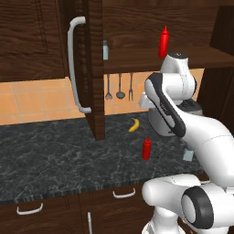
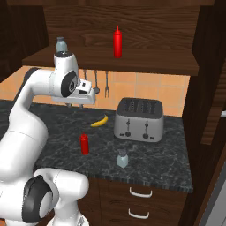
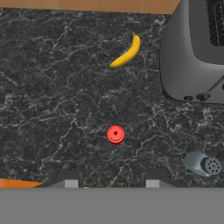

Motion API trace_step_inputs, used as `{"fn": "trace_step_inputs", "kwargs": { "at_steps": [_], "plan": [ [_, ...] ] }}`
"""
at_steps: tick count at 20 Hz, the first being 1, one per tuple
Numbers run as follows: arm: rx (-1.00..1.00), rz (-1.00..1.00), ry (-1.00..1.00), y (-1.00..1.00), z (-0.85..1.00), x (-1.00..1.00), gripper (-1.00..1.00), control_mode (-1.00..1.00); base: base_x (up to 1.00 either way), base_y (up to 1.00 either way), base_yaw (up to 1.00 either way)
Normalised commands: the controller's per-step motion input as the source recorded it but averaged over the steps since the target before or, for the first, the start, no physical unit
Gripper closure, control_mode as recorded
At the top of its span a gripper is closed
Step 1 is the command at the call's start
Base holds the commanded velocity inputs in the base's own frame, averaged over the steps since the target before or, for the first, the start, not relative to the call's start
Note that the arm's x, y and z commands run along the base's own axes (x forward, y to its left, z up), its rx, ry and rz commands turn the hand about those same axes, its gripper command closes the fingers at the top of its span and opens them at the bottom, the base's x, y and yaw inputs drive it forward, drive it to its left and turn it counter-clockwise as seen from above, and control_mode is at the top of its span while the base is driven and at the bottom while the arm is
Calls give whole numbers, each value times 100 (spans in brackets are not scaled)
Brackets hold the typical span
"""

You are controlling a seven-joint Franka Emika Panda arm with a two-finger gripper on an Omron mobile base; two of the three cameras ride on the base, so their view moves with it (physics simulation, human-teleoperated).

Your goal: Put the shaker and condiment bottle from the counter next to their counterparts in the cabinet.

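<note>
gripper [image 3: 109,183] is over the worktop [image 2: 57,145], pointing straight down. only the two dark finger tips show at the bottom of the hand view, spread wide with nothing between them, so it's released.

condiment bottle [image 3: 115,134] stands upright on the worktop, seen cap-on from above in the hand view, roughly below the gap between the tips and not touched. same bottle in the base views [image 2: 84,144], near the front middle of the stone.

shaker [image 2: 122,159] stands close to the front edge, in front of the toaster [image 2: 139,119] and to the right of the condiment bottle, well apart from it. banana [image 2: 99,121] lies further back, just left of the toaster.

counterparts are up on the cabinet shelf [image 2: 145,66]: pale capped shaker twin [image 2: 60,44] at the left end, taller bright red squeeze bottle [image 2: 117,42] further right, both upright. cabinet door [image 1: 89,68] hangs open, its curved grey handle [image 1: 73,64] facing the left base camera. utensils [image 1: 119,87] hang on the tile wall below the shelf.
</note>
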Motion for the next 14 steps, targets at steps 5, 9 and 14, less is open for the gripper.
{"fn": "trace_step_inputs", "kwargs": {
  "at_steps": [5, 9, 14],
  "plan": [
    [0, 0, -11, -11, 0, -3, -100, -100, 0, 0, 0],
    [0, 3, -14, -14, 0, 0, -100, -100, 0, 0, 0],
    [0, 6, -13, -28, -7, -1, -100, -100, 0, 0, 0]
  ]
}}
